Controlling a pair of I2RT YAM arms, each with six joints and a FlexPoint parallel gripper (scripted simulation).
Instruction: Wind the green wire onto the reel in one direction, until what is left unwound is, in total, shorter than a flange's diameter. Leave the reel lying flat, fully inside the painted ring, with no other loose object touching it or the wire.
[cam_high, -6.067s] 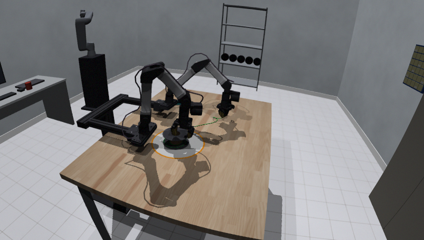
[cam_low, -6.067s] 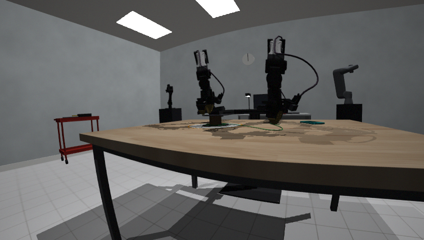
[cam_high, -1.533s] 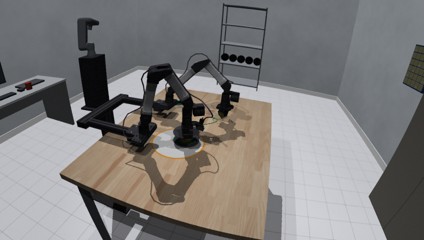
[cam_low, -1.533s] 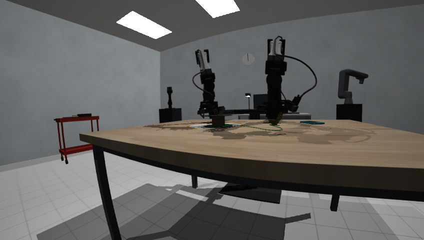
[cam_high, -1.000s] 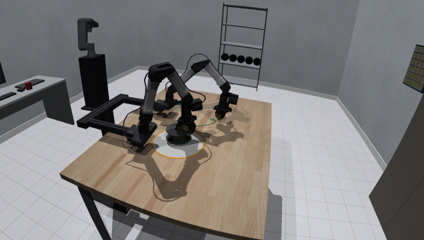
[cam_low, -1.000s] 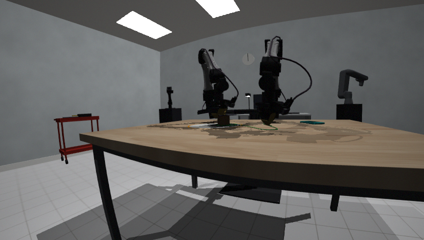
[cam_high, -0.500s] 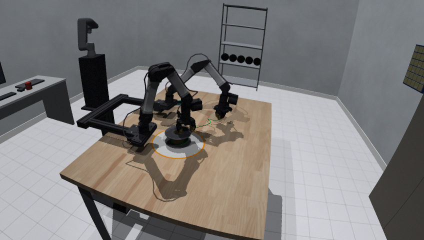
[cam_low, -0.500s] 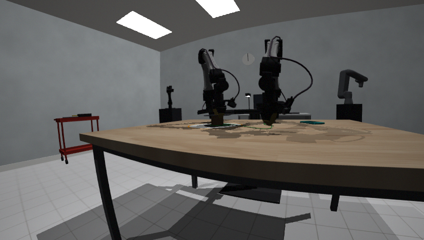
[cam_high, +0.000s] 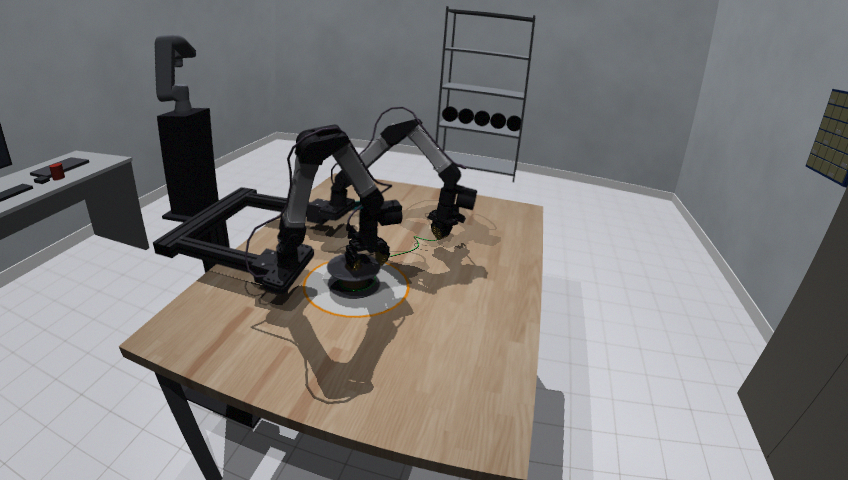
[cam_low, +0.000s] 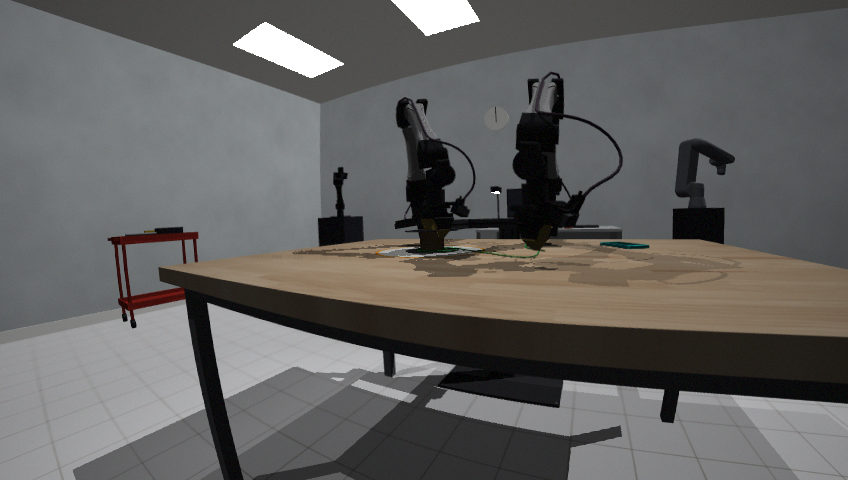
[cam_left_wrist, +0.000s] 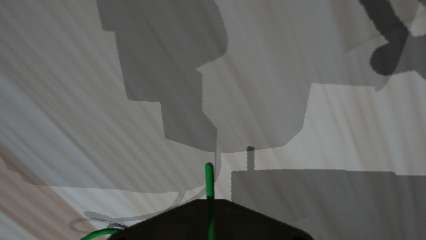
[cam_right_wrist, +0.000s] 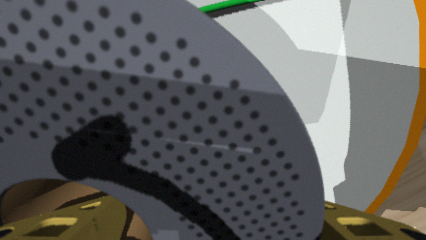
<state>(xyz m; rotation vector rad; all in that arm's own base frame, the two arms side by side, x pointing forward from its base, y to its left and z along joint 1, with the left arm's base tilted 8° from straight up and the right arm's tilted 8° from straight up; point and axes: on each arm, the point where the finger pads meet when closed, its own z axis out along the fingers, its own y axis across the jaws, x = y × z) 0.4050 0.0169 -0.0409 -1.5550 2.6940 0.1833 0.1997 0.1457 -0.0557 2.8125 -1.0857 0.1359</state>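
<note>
The reel (cam_high: 336, 268) (cam_right_wrist: 240, 130) lies flat inside the orange painted ring (cam_high: 354, 316) (cam_right_wrist: 410, 155), its perforated upper flange facing up. Green wire (cam_high: 403, 252) (cam_low: 511, 256) (cam_left_wrist: 209, 180) (cam_right_wrist: 230, 6) shows low around the hub and runs from the reel in a slack curve to my left gripper (cam_high: 440, 231) (cam_low: 538, 242) (cam_left_wrist: 210, 209). That gripper is shut on the wire just above the table, with a short end sticking out. My right gripper (cam_high: 369, 258) (cam_right_wrist: 208, 205) is open over the reel, one finger at the hub hole and the other beyond the flange's rim. Fingertip depth is unclear.
A flat teal object (cam_low: 624, 244) lies on the table (cam_high: 464, 356) near the left arm's side. Both arm bases stand along the table's edge by the black frame (cam_high: 202, 220). Arm shadows cross the table and ring.
</note>
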